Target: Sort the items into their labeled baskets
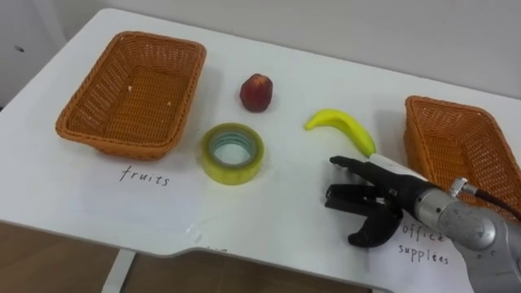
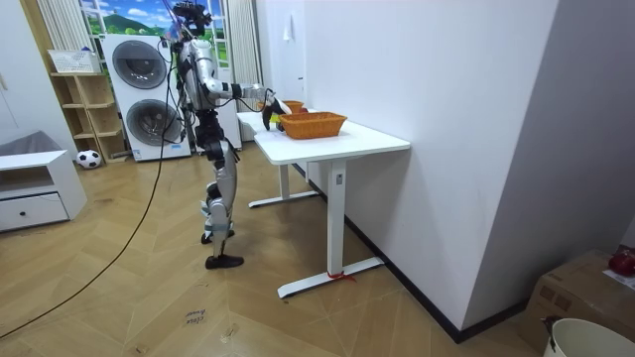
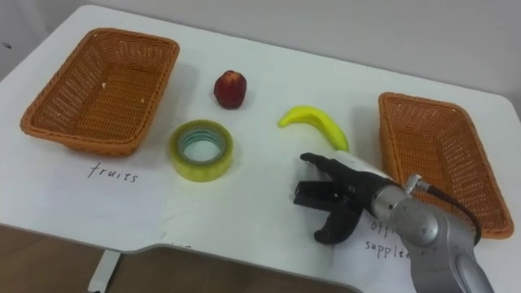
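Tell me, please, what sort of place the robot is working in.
Probably a household room with a laundry corner: two stacked white washing machines, a white drawer cabinet and a wood-plank floor.

A: How is the light on the worktop?

B: Bright and even, falling softly from above; the white top reads uniformly pale.

A: And the shadows?

B: Faint. The darkest patch lies right under the right hand. To the hand's left, the tape roll throws a thin soft rim at its base. The basket farther left is dimmer along its inner walls.
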